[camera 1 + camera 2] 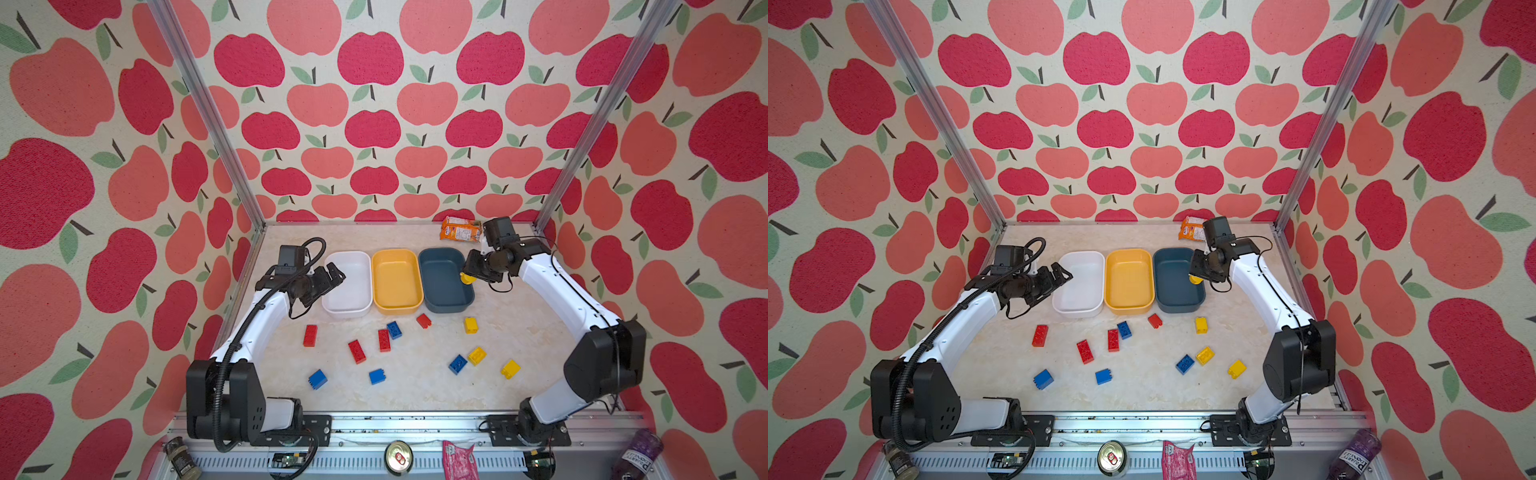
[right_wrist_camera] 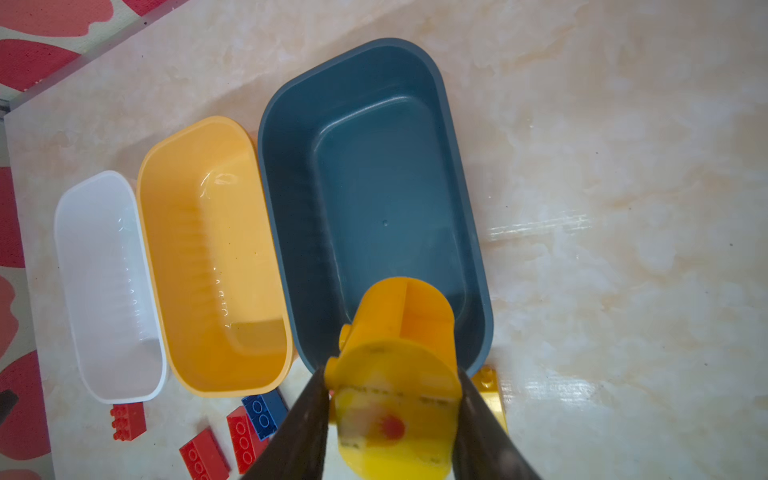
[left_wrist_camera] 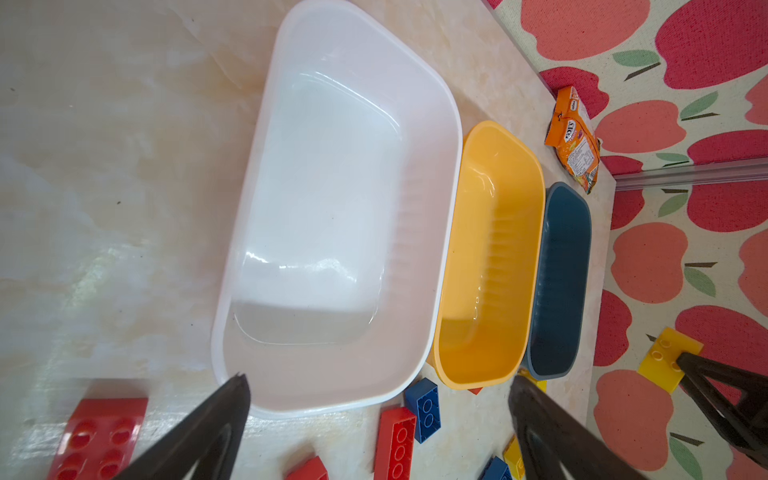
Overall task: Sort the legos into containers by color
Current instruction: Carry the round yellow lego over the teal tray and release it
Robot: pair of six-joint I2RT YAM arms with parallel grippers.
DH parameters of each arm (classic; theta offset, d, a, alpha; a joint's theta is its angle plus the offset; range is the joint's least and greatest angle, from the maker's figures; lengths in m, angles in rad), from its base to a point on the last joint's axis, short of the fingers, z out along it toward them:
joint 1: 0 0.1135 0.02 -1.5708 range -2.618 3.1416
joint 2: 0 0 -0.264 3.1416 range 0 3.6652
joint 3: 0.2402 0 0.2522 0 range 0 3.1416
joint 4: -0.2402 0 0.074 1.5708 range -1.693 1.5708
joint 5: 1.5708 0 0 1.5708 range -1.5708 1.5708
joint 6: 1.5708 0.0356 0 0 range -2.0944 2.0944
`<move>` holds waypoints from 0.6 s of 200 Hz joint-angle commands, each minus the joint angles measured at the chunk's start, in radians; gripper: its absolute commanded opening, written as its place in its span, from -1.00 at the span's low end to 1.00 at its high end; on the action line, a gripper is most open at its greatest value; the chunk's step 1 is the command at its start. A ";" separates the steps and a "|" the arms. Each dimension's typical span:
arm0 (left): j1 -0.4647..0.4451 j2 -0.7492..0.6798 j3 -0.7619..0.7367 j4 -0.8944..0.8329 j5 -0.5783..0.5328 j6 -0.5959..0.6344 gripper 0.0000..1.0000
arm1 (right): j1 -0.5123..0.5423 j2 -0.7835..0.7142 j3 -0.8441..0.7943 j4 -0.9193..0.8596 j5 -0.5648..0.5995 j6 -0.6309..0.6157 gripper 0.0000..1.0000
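Light, stiff and probably slick, the rounded yellow lego (image 2: 401, 328) sits pinched across its sides in the right claw (image 2: 392, 384); the left claw (image 3: 380, 380) is spread, empty.

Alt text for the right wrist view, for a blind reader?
The right gripper holds a rounded yellow lego above one edge of the empty dark blue-grey tub. An empty yellow tub and white tub sit alongside, red bricks and a blue brick near them.
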 commanded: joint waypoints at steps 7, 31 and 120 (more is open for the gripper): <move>-0.006 -0.061 -0.057 -0.001 0.033 -0.001 0.98 | 0.026 0.110 0.078 -0.032 0.016 -0.053 -0.32; -0.006 -0.085 -0.104 0.003 0.026 0.016 0.98 | 0.031 0.181 0.097 -0.013 0.016 -0.057 -0.32; -0.006 -0.167 -0.117 -0.056 -0.012 0.016 0.98 | 0.050 0.406 0.209 -0.068 0.007 -0.089 -0.22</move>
